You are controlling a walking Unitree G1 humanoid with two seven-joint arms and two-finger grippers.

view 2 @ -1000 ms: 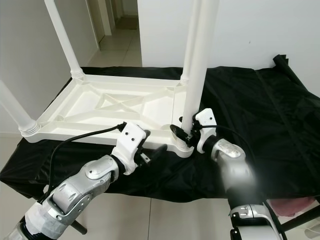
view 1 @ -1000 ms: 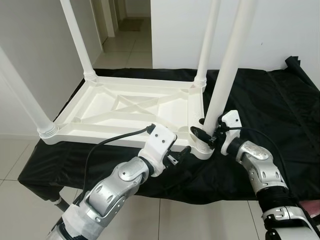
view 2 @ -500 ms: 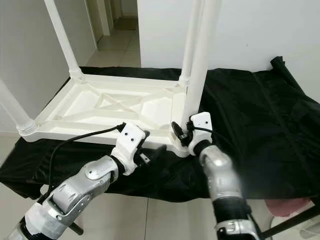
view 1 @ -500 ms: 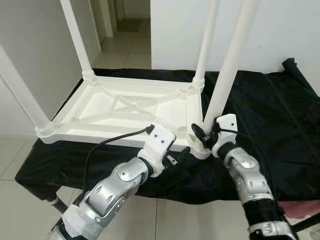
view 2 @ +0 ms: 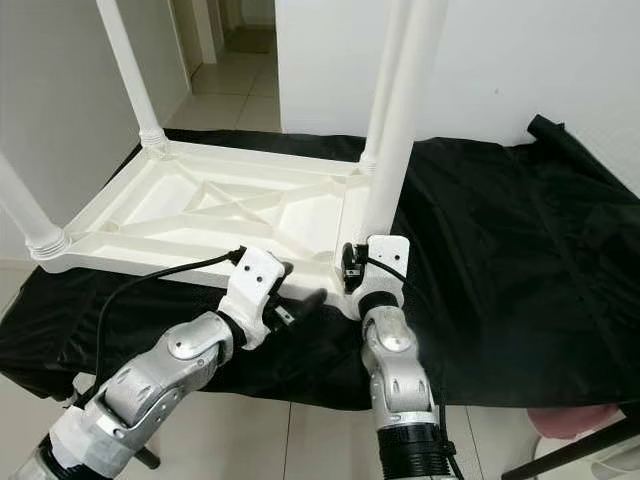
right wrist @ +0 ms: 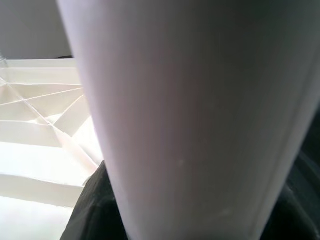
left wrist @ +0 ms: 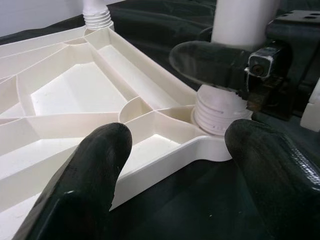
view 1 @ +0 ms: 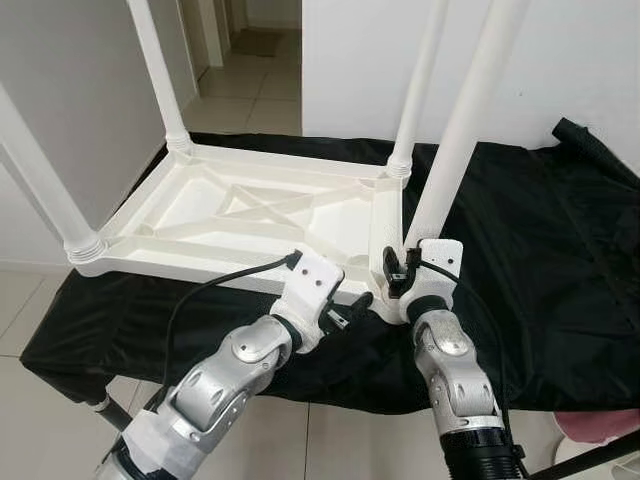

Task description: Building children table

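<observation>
On the black-draped counter (view 1: pixel 560 250) the upturned white tabletop (view 1: pixel 250 215) lies with the right gripper (view 1: pixel 398 272) clamped round the nearest leg (view 1: pixel 455 150), likely screwing it home; at the left wrist, spread empty fingers (left wrist: pixel 95 165) flank that corner, seemingly ready to brace it.

A black cloth (view 1: pixel 540 230) drapes the low table, hanging over its near edge. Pale glossy floor tiles (view 1: pixel 245 105) run back into a narrow hallway between plain white walls (view 1: pixel 360 60), evenly lit.
</observation>
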